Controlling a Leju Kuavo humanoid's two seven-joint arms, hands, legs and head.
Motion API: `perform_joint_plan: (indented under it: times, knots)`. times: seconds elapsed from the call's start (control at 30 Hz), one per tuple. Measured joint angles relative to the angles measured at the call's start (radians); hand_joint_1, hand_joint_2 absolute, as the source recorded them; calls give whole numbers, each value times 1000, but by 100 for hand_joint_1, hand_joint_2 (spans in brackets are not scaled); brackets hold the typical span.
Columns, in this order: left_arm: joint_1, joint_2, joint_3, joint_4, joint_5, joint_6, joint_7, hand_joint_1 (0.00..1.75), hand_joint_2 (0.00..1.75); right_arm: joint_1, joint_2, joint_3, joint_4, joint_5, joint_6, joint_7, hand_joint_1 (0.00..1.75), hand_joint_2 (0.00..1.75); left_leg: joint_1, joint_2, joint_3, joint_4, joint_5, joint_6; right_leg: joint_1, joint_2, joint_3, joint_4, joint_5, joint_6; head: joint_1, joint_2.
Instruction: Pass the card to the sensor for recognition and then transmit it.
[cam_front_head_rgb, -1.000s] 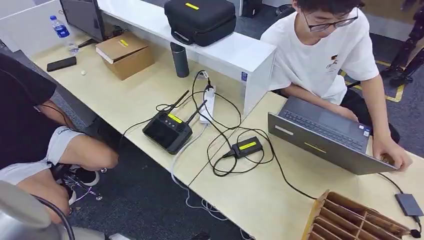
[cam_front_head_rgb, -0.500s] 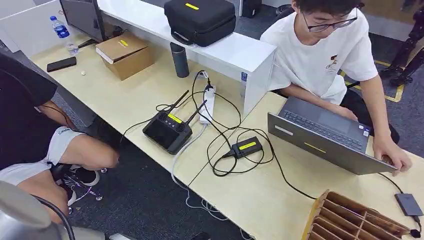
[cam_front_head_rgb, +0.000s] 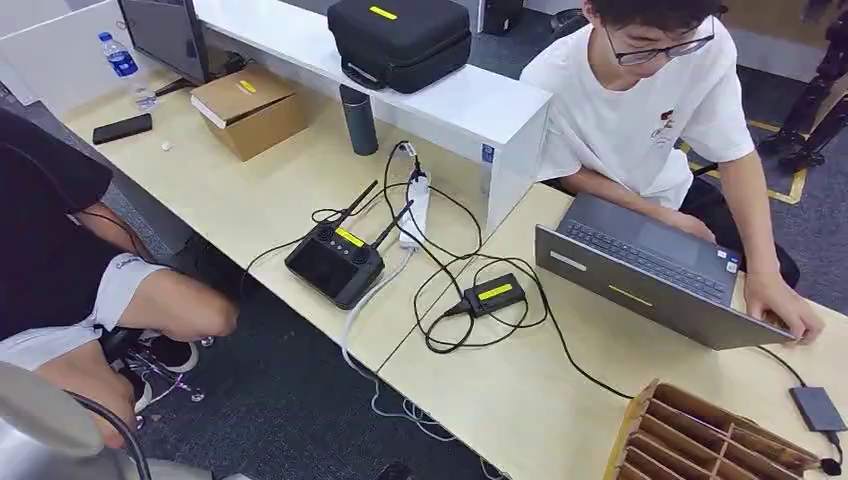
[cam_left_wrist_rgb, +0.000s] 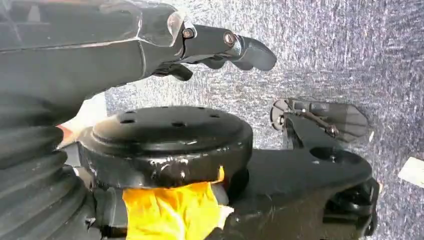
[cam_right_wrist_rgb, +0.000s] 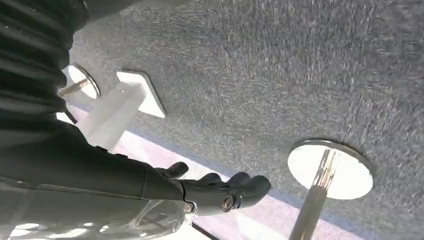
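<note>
— Hands first: what were they doing?
— Both hung over grey carpet. In its wrist view the left hand (cam_left_wrist_rgb: 220, 47) had its fingers stretched out together, a little bent, gripping nothing. In the other wrist view the right hand (cam_right_wrist_rgb: 215, 187) looked much the same, fingers loosely extended and apart, also with nothing in them.
— And the card?
— I couldn't make one out. A small dark flat device (cam_front_head_rgb: 817, 408) lay on the desk (cam_front_head_rgb: 520, 400) at the far right, on a cable; whether it was the sensor I couldn't tell. Just beside it stood a wooden slotted rack (cam_front_head_rgb: 700, 440), cut off by the frame's lower edge.
— What did the head view add?
— A silver arm part (cam_front_head_rgb: 45, 430) in the lower left corner, cropped. Beyond, a person in a white shirt (cam_front_head_rgb: 650, 100) had one hand on a grey laptop (cam_front_head_rgb: 640, 280); a black controller (cam_front_head_rgb: 335, 262) and a small black box with a yellow label (cam_front_head_rgb: 493, 294) lay among cables. Another person (cam_front_head_rgb: 60, 250) sat at the left, partly cut off.
</note>
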Motion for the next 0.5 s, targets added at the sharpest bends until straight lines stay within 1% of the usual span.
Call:
perform_joint_plan:
  times: [0.07, 0.2, 0.5]
  knots:
    - [0, 0, 0, 0, 0, 3, 0, 0, 175, 0, 5, -22, 0, 12, -1, -11, 0, 175, 0, 0, 0, 0, 0, 0, 0, 0, 0, 0, 0, 0, 0, 0]
    - [-2, 0, 0, 0, -10, 4, 24, 0, 175, -2, 11, -53, 4, 17, -1, -27, 0, 175, 0, 0, 1, 0, 0, 0, 0, 0, 0, 0, 0, 0, 0, 0]
    - [-2, 0, 0, 0, -16, 47, 21, 0, 175, -6, 18, -96, 10, 21, -1, -47, 0, 175, 1, 0, 1, 0, 0, -1, 1, 0, 0, 0, 0, 0, 0, 0]
